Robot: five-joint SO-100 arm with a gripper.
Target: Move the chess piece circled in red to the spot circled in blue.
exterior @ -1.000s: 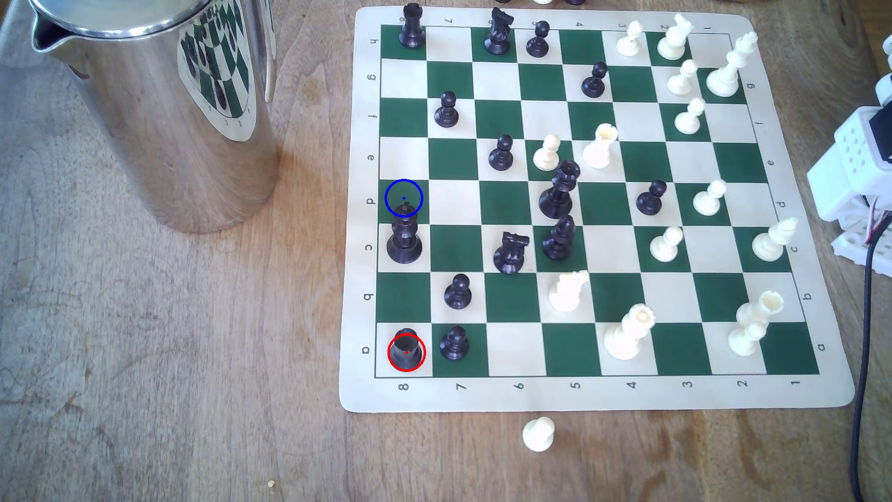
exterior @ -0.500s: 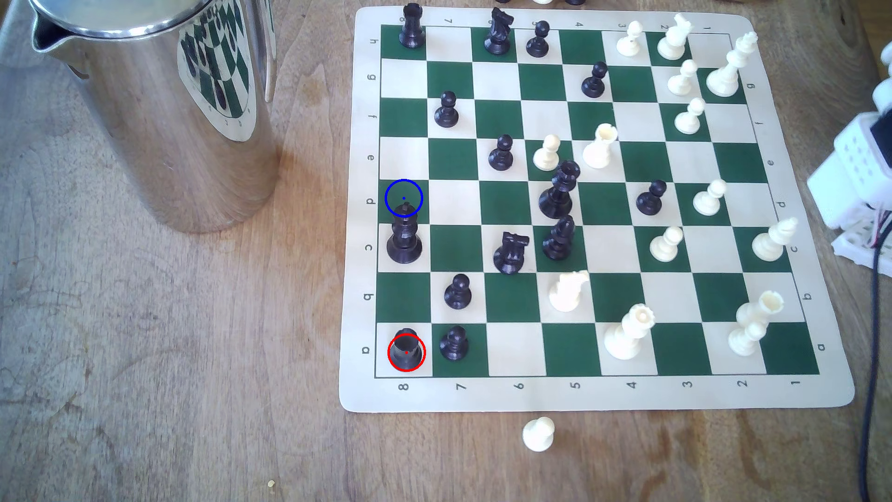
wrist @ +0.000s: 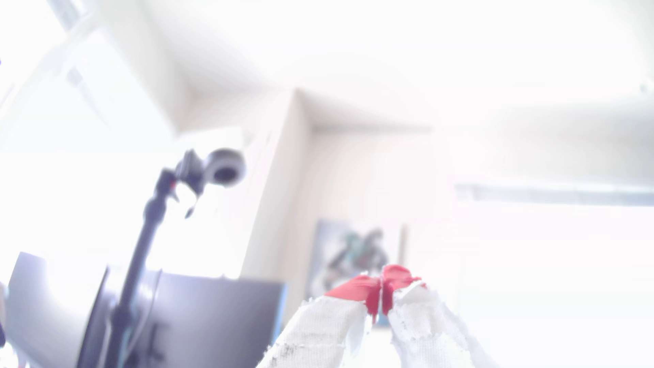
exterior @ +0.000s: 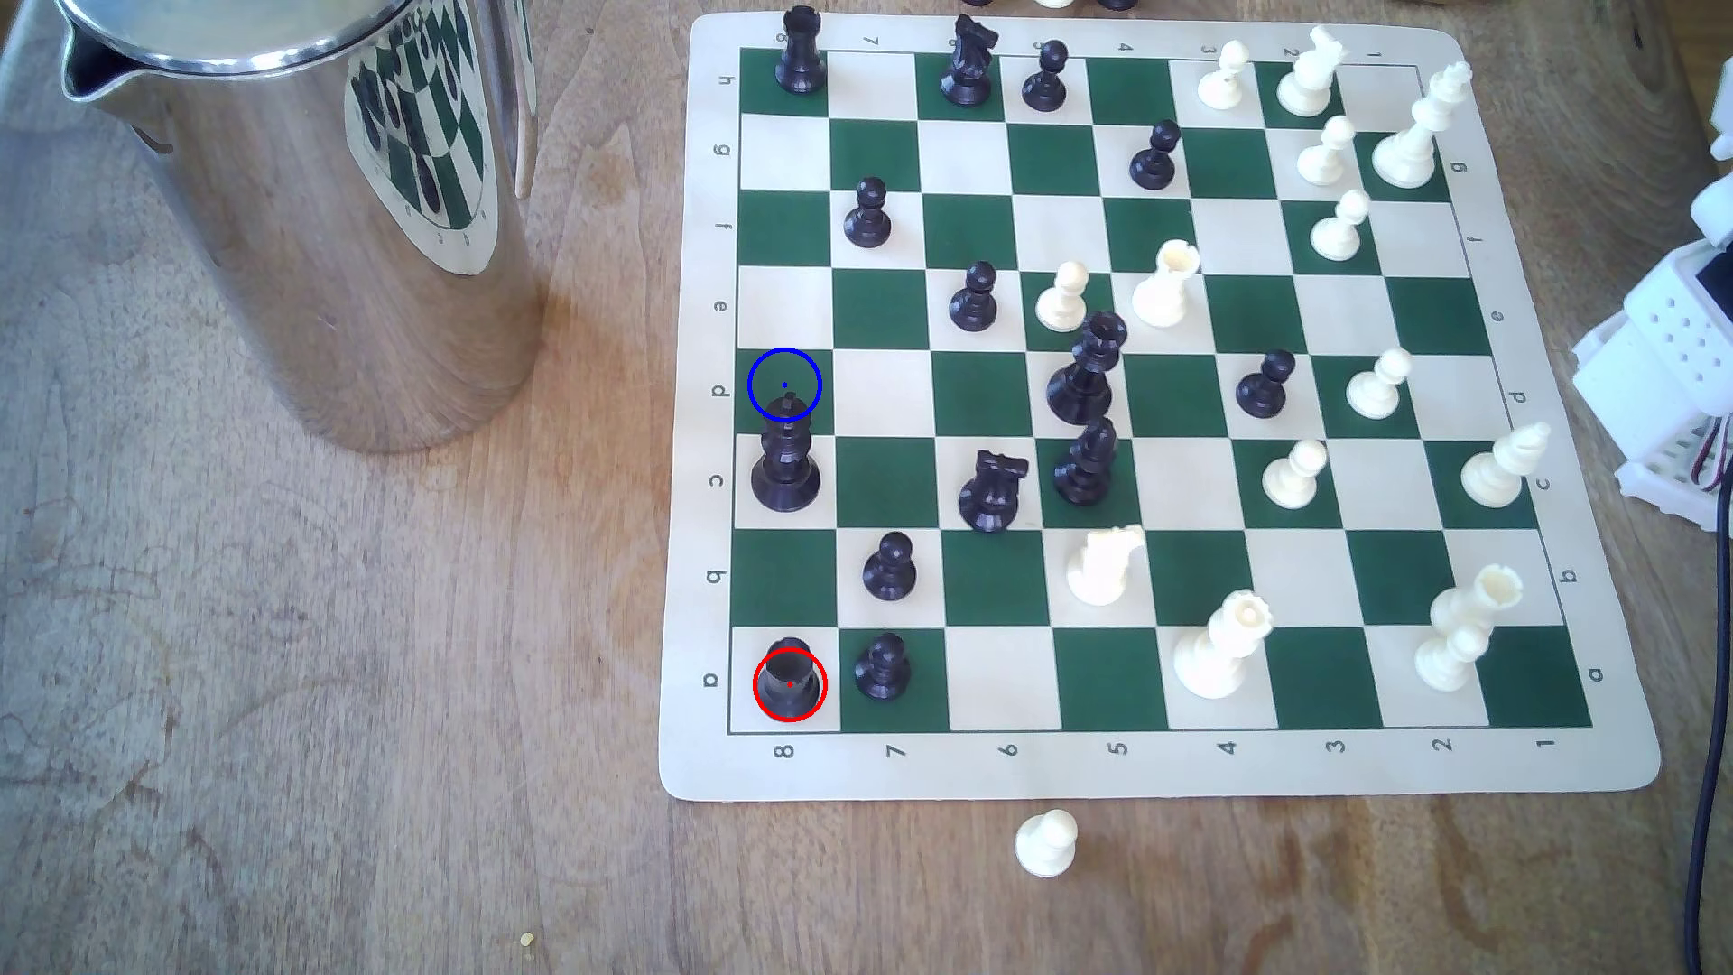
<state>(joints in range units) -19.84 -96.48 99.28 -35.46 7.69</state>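
Standing upright in its red ring black rook [exterior: 790, 677], claw [wrist: 382, 295] closed, empty, red tips touching

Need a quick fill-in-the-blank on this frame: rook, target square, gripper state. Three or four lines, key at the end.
1. The black rook inside the red ring stands on a ____ coloured square.
2. The blue-ringed square is dark ____.
3. On the square between the rook's file neighbours and the blue ring stands the black ____, whose cross tip overlaps the ring.
4. In the wrist view the gripper, red-tipped, has its jaws ____ with nothing between them.

Missing words: cream; green; king; shut
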